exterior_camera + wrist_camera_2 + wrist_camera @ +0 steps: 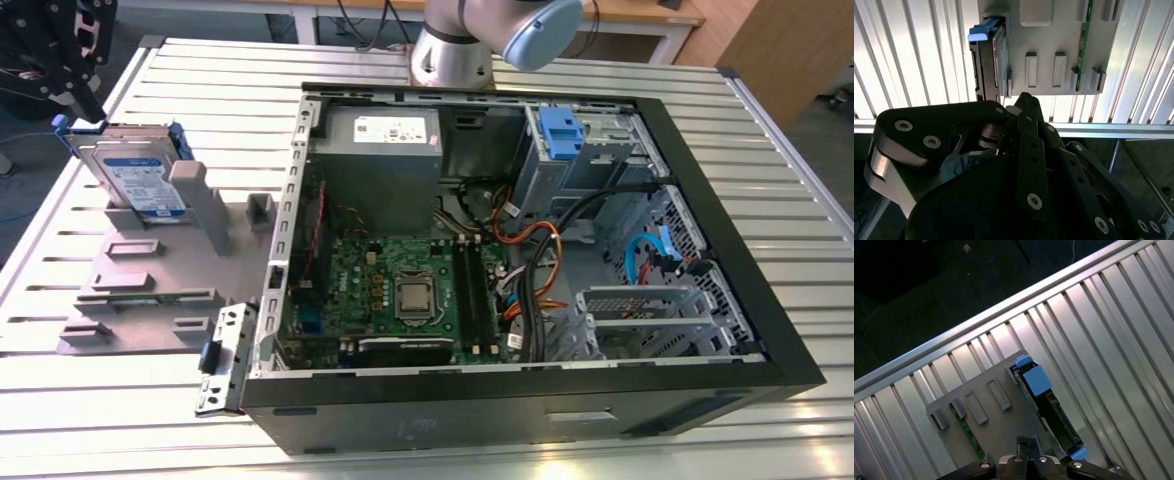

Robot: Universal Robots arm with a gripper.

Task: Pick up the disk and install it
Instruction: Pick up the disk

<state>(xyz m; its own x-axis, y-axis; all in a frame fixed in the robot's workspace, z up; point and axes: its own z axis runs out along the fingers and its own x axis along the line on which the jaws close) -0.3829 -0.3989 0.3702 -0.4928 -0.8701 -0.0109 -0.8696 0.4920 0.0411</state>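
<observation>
Black metal gripper (1024, 98), jaws closed together and empty, is seen close above the flat silver disk (134, 178) framed in blue plastic. The disk is stood on edge in a grey moulded holder (147, 300) on the ribbed metal table (200, 70), at the exterior view's left of the open black computer case (534, 410).

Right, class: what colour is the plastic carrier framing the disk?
Blue. The carrier around the disk shows best in the first wrist view.

There is one disk (131, 180), one grey holder rack (154, 300), one green circuit strip (968, 437), one open computer case (754, 335), one motherboard (400, 280), one power supply box (380, 155), one blue bracket (562, 130), one robot arm (461, 45), one claw (1024, 441) and one slatted worktop (200, 70).
</observation>
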